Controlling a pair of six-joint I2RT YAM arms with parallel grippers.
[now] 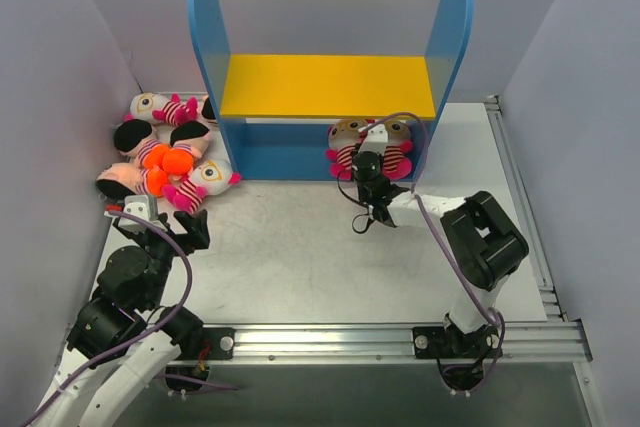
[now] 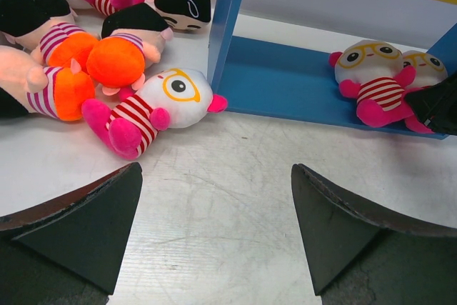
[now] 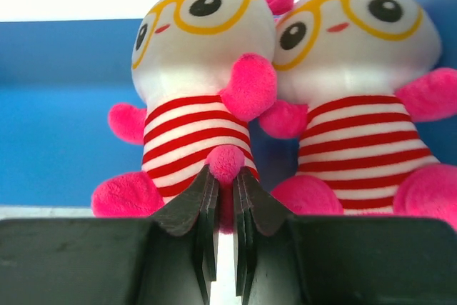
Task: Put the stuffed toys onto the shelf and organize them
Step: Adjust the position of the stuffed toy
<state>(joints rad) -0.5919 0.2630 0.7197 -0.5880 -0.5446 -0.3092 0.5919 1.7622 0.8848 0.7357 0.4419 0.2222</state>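
The shelf has blue side panels (image 1: 207, 37), a yellow upper board (image 1: 328, 85) and a blue base (image 1: 285, 152). Two red-striped stuffed toys sit upright on the base at its right end, one on the left (image 3: 196, 55) and one on the right (image 3: 357, 62). My right gripper (image 3: 223, 183) is shut on the left one's pink foot (image 3: 226, 162); in the top view the gripper (image 1: 362, 161) is right before them. Several toys lie in a pile (image 1: 165, 152) left of the shelf, the nearest a striped one (image 2: 164, 101). My left gripper (image 2: 214, 198) is open and empty over the table, short of that pile.
Grey walls close in the left, back and right sides. A metal rail (image 1: 400, 337) runs along the near edge and another along the right side (image 1: 520, 197). The right arm's cable (image 1: 440, 237) loops over the table.
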